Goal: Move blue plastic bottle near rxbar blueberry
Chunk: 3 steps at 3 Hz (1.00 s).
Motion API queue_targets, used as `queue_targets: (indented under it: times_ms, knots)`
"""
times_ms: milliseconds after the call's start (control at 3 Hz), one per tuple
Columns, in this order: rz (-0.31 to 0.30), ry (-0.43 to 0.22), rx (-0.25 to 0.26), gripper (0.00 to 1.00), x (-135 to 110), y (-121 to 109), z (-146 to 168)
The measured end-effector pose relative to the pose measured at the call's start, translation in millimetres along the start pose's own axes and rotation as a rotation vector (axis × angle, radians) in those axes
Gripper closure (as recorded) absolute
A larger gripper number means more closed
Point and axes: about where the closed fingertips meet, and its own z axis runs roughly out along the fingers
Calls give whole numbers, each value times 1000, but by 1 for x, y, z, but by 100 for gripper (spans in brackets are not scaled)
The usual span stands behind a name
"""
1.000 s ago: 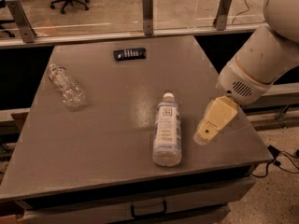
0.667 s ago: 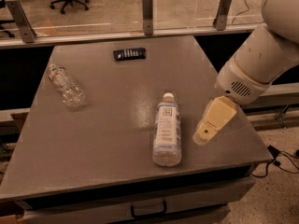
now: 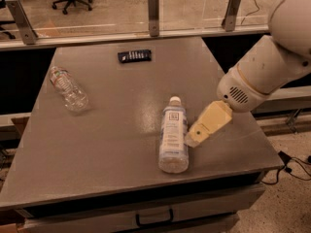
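The blue plastic bottle (image 3: 173,134) lies on its side on the grey table (image 3: 112,130), near the front right, with its white cap pointing away from me. The rxbar blueberry (image 3: 134,56), a small dark bar with white lettering, lies flat near the table's far edge. My gripper (image 3: 192,139) hangs from the white arm at the right. Its tip is just to the right of the bottle's body, close beside it, low over the table.
A smaller clear crinkled bottle (image 3: 68,88) lies on its side at the left of the table. A glass barrier with metal posts (image 3: 153,7) runs along the far edge. The table's right edge is close behind the gripper.
The gripper has shifted slightly left, closer to the bottle's side. The bottle and the bar have not moved.
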Motion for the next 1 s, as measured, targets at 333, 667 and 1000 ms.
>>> queue_targets:
  times_ms: [333,667,1000]
  knots:
    - [198,-61,8,0,-10,-5,17]
    - [381,-108,10,0,-19,-9,30]
    - [530,-117,11,0,-35,-8,40]
